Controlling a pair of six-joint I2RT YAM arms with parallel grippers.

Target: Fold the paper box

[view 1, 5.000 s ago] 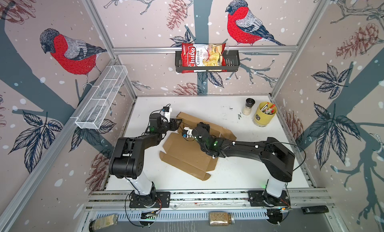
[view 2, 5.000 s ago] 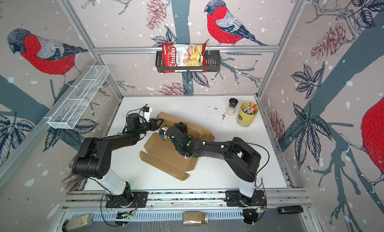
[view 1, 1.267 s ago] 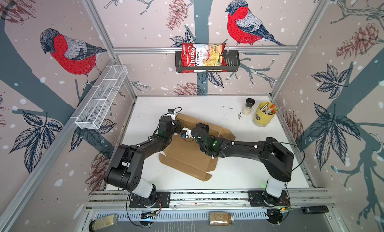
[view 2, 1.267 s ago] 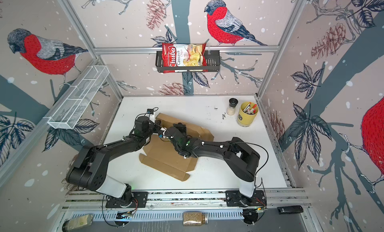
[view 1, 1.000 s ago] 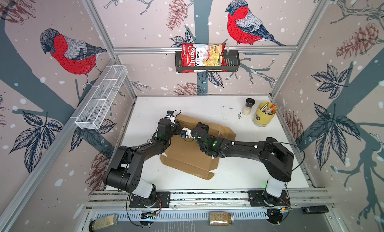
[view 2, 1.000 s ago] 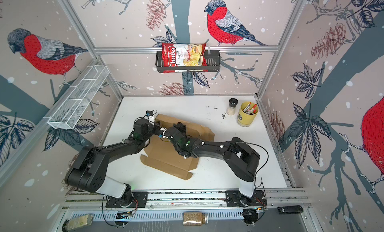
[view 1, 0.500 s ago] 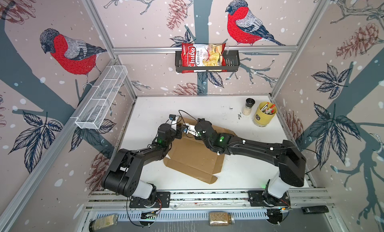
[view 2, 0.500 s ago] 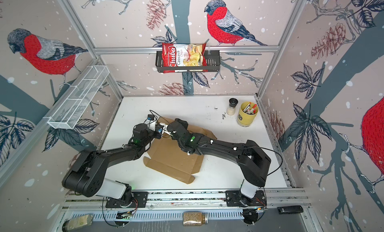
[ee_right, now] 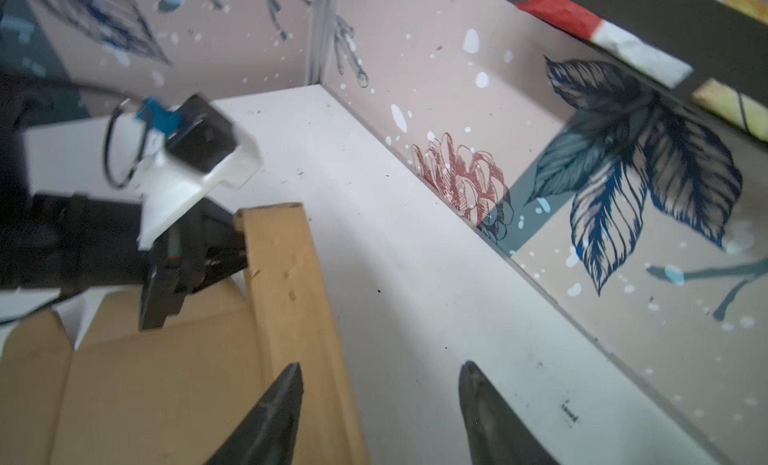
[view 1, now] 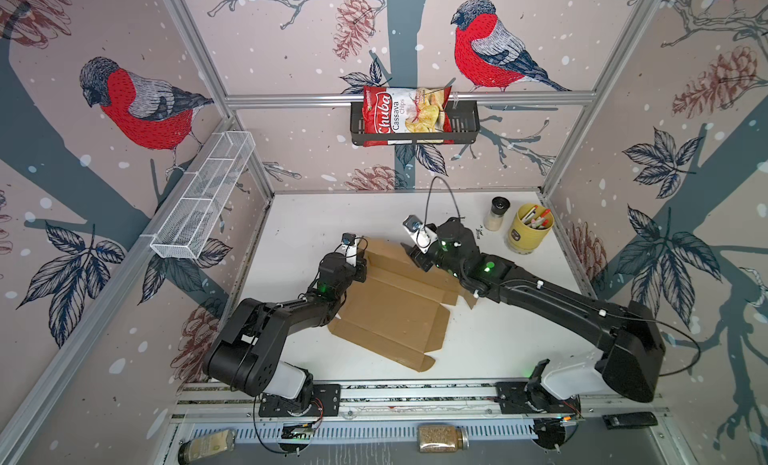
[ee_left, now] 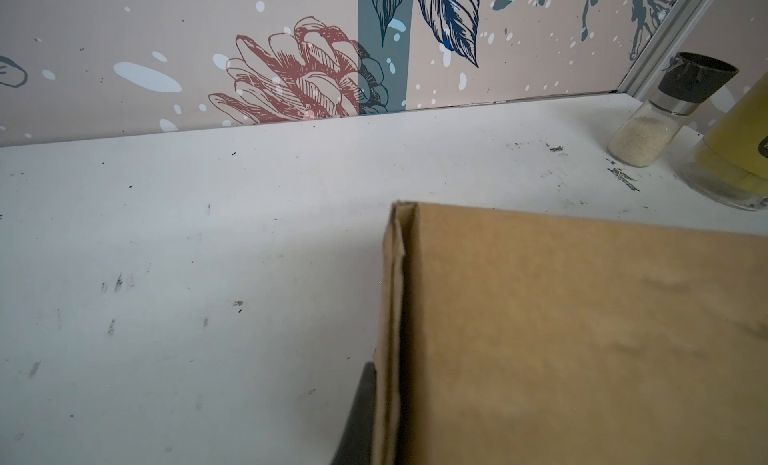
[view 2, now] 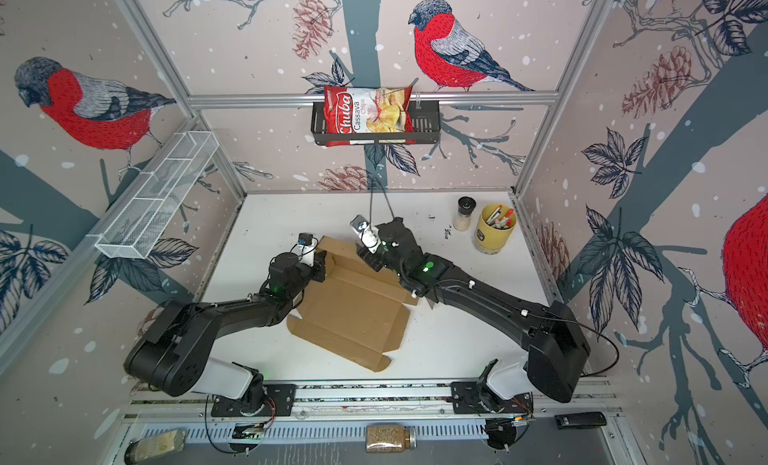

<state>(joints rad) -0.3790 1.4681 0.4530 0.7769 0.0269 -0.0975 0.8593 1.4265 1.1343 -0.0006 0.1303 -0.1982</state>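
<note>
The plain brown corrugated cardboard paper box [view 1: 395,313] [view 2: 353,313] lies mostly flat on the white table [view 1: 316,217], around the table's centre and a little toward 6 o'clock in both top views, with its far strip folded up into a low wall. The left gripper [view 1: 362,264] [view 2: 322,267] sits at the box's 11 o'clock corner, its jaws closed tight on the end of that raised wall; the right wrist view shows the black gripper [ee_right: 232,251] pinching the wall's corner, and the left wrist view shows one dark finger [ee_left: 361,413] pressed against the doubled cardboard edge. The right gripper [view 1: 417,259] [view 2: 368,257] hangs over the same wall at the box's 12 o'clock, its jaws spread apart and gripping nothing; in its wrist view [ee_right: 380,371] one finger overlaps the wall and bare table shows in the gap. A clear glass shaker with a black cap [view 1: 496,214] and a yellow cup of pens [view 1: 528,230] stand together near the table's 2 o'clock corner, well apart from the box.
</note>
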